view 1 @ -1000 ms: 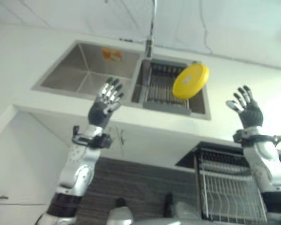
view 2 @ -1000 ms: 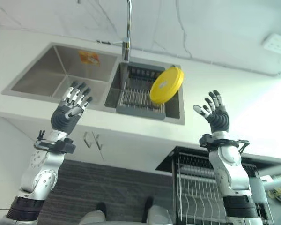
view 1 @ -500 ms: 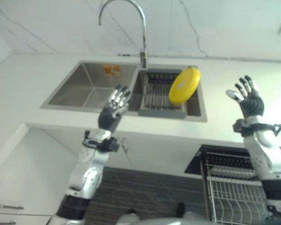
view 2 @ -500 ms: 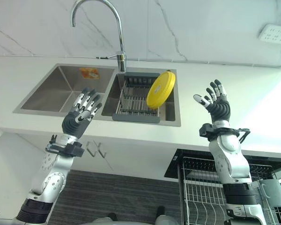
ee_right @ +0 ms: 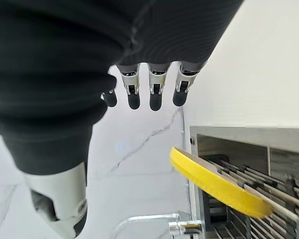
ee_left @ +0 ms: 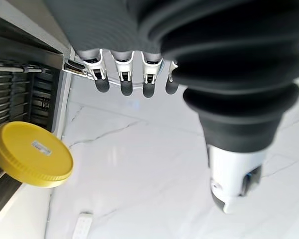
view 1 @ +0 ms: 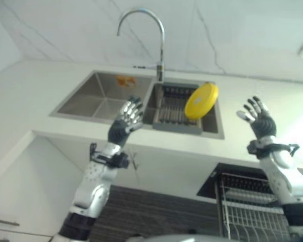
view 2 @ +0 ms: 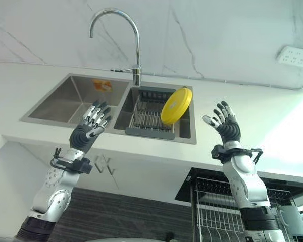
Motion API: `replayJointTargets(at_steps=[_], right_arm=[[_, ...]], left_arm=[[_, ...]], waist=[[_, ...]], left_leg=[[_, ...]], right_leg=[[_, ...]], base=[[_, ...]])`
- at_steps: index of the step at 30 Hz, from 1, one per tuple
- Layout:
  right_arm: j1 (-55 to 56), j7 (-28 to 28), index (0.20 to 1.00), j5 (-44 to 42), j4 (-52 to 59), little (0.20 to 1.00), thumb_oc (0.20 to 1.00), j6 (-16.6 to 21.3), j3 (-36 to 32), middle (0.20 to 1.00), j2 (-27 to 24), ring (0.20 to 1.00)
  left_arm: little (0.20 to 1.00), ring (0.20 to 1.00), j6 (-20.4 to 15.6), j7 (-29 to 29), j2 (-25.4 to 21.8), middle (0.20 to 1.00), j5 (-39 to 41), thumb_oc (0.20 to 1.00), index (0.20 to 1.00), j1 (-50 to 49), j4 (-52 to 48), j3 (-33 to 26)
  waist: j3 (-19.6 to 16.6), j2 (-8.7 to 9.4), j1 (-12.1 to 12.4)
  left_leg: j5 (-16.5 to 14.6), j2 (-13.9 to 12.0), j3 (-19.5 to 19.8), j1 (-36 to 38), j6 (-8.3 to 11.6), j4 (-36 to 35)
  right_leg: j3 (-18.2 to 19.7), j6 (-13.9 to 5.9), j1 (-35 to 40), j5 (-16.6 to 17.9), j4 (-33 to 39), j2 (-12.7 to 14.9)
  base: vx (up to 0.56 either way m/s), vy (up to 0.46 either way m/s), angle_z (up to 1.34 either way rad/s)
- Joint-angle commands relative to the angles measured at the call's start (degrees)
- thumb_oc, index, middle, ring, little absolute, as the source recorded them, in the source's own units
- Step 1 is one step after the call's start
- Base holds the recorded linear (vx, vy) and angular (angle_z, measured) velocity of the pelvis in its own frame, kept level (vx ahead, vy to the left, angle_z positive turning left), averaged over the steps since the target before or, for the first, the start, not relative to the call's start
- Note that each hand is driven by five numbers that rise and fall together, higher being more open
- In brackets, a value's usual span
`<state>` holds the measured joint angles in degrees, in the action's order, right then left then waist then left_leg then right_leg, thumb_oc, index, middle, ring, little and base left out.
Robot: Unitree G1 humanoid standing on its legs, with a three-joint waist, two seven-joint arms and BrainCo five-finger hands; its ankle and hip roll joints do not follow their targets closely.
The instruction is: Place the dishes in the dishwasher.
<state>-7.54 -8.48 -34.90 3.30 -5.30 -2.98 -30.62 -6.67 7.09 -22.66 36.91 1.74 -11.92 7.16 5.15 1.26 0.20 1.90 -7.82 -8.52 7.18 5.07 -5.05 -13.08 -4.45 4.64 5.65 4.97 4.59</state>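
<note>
i see both hands raised in front of the counter with fingers spread and straight, gripping nothing. the left hand point(view 2: 90, 129) hovers over the front edge of the sink point(view 2: 60, 103), palm side facing away from me, at the end of a forearm that slopes up from the lower left. the right hand point(view 2: 224, 124) is up over the white counter point(view 2: 252, 113) to the right of the sink, fingers fanned, its forearm rising nearly straight from below. the yellow plate point(view 2: 176, 105) stands tilted on edge in the grey dish rack point(view 2: 150, 120) in the sink's right basin, leaning against the rack's right side. it sits between the two hands, nearer the right one, touching neither. the faucet point(view 2: 122, 35) arches behind the sink. the dishwasher rack point(view 2: 212, 212) stands pulled out below the counter, under the right arm.
</note>
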Motion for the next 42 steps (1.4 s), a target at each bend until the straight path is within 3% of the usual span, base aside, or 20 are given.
replayJointTargets(at_steps=[1,11,22,42], right_arm=[[-1.66,-1.39,1.0,0.25,4.19,1.0,1.0,3.49,-3.86,1.0,0.93,1.0],[-7.78,-1.81,1.0,1.32,-3.89,1.0,1.0,0.5,-2.46,1.0,-0.77,1.0],[-20.86,-2.75,1.0,-4.66,-18.9,1.0,1.0,-3.5,1.45,1.0,-5.31,1.0],[-37.05,1.78,1.0,-11.73,-43.92,1.0,1.0,-5.2,7.12,1.0,-12.66,1.0]], left_arm=[[1.0,1.0,-3.82,1.04,-2.23,1.0,-1.12,1.0,1.0,1.56,-0.38,-1.0],[1.0,1.0,-3.52,0.14,-2.04,1.0,0.39,1.0,1.0,1.26,0.05,-0.33],[1.0,1.0,-2.12,-1.53,-3.74,1.0,1.52,1.0,1.0,3.42,1.06,0.99],[1.0,1.0,-2.07,-1.16,-6.33,1.0,4.28,1.0,1.0,3.28,2.79,2.86]], waist=[[0.48,2.85,-0.63],[0.06,2.44,1.44],[-0.46,1.66,3.82],[-1.03,0.51,7.89]], left_leg=[[-3.67,4.46,1.97,-0.71,-2.45,0.05],[-3.8,4.42,2.46,0.4,-2.51,0.05],[-3.57,4.4,3.64,0.48,-1.95,0.05],[-3.39,4.25,5.61,0.78,-1.21,0.05]], right_leg=[[4.18,-1.87,1.19,-2.94,0.03,-1.5],[3.19,-0.64,3.34,-4.68,0.03,-2.36],[1.26,-0.32,4.32,-5.28,0.03,-1.61],[-2.41,-0.49,6.27,-6.59,0.03,-0.16]], base=[[0.01,0.053,0.01],[0.01,0.019,0.01],[0.02,-0.008,0.04],[0.0,-0.006,0.09]])
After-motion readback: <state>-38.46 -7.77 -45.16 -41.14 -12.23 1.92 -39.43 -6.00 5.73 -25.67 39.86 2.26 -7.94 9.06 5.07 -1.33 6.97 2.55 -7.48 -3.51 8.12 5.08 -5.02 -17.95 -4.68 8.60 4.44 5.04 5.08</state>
